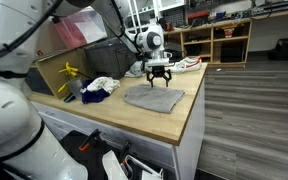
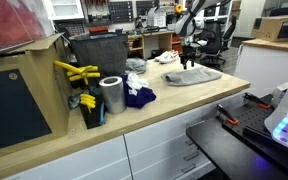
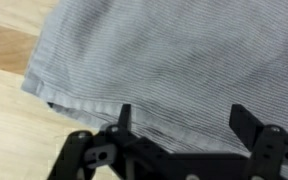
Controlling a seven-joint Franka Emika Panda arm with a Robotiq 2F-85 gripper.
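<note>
A folded grey striped cloth (image 1: 153, 97) lies flat on the wooden countertop (image 1: 114, 112); it also shows in the other exterior view (image 2: 193, 76). My gripper (image 1: 159, 76) hangs just above the cloth's far edge, fingers pointing down; it is seen too above the cloth in an exterior view (image 2: 189, 62). In the wrist view the cloth (image 3: 174, 55) fills most of the picture and my gripper (image 3: 181, 118) is open, both fingers spread over the cloth with nothing between them.
A white and dark blue heap of cloth (image 1: 99, 87) lies beside the grey cloth. A silver cylinder (image 2: 111, 95) and yellow tool (image 2: 76, 71) stand on the counter near a black bin (image 2: 96, 52). Shelves (image 1: 214, 40) stand behind.
</note>
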